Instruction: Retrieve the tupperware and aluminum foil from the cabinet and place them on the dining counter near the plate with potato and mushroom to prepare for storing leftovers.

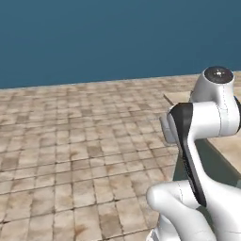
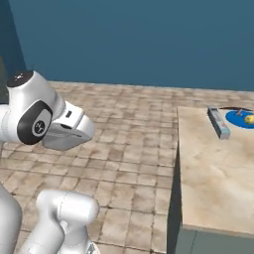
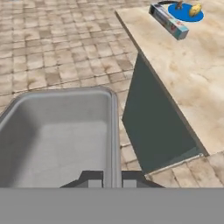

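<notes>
Hand view: my gripper (image 3: pixel 112 177) is clenched on the tupperware (image 3: pixel 57 131) rim, carrying it over floor tiles; rightward lies the dining counter (image 3: pixel 192 83), with aluminum foil (image 3: pixel 168 20) just beside the plate (image 3: pixel 186 13) and potato (image 3: pixel 195 8).

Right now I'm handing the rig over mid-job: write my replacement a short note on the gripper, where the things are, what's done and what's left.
Gripper: shut on the grey translucent plastic tupperware tub, fingers clamped on its rim, carried above the tiled floor, short of the counter.
Long white-and-grey aluminum foil carton: lying on the beige marbled dining counter, right beside the round bright blue plate.
Yellowish potato sits on the plate; the brownish mushroom sits there too.
Done: foil delivered, tub picked up.
Left: bring the tub over the counter, set it near the plate, release.
</notes>
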